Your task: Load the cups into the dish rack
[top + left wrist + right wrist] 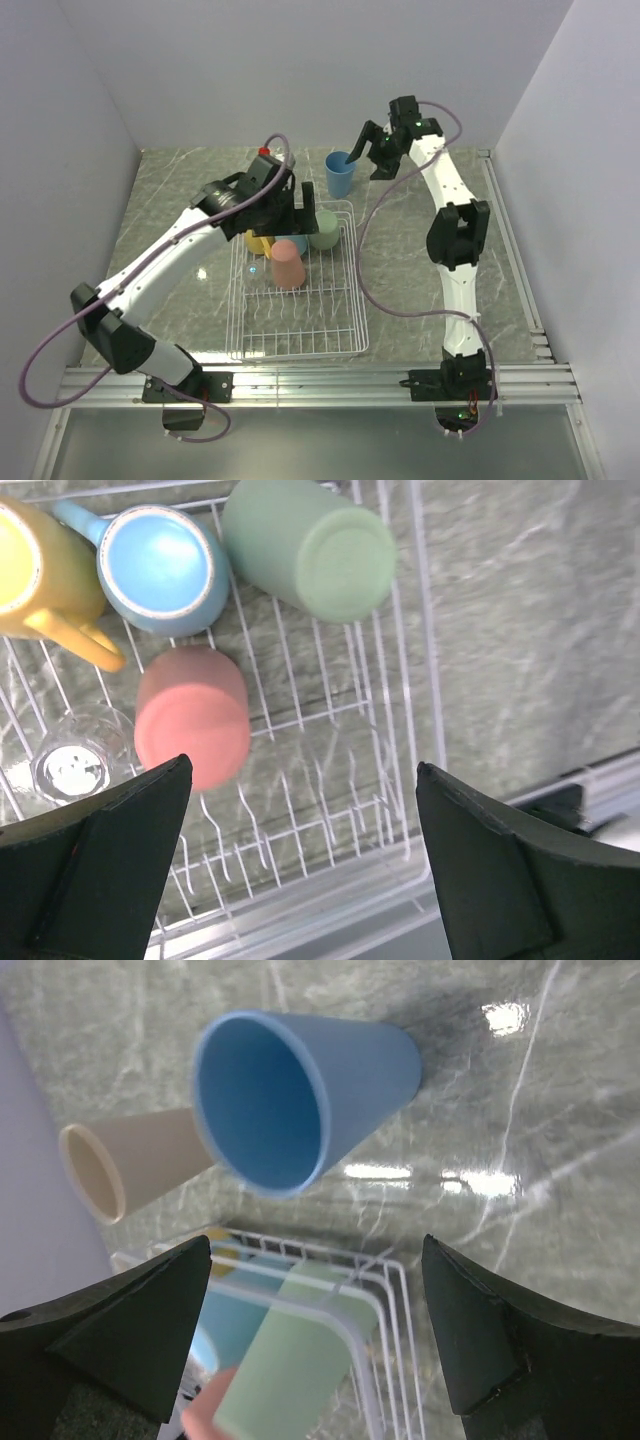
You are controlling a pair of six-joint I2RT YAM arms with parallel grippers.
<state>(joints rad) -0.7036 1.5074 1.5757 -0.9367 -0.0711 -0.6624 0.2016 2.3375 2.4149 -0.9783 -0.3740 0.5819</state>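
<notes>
1. The dish rack [300, 325] lies on the grey marbled table [430, 230], ahead of the left arm. Five cups stand in its far end.
2. In the rack, the green tumbler [310, 545] stands at the far right corner with its closed base up. The salmon-pink tumbler [190, 725] stands nearer the middle, also base up. The yellow mug [40, 575] and the light-blue mug [160, 570] sit pressed together at the far left, and the yellow handle points toward the salmon-pink tumbler.
3. Two cups are outside the rack. The blue tumbler [340, 174] stands mouth up on the table just beyond the rack's far edge, with the beige tumbler [130, 1165] beside it.
4. From above, the left arm covers the light-blue mug and the beige tumbler. Whether the blue and beige tumblers touch cannot be told, but the closed base of the light-blue mug faces up. A round glinting patch [70, 765] beside the salmon-pink tumbler is a clear glass.
5. The left gripper [302, 768] hovers over the rack's far end, pointing down, with its jaws wide apart and nothing in them.
6. The right arm is stretched far forward. The right gripper [316, 1245] hangs just beside the blue tumbler, with its jaws spread and nothing between them.
</notes>
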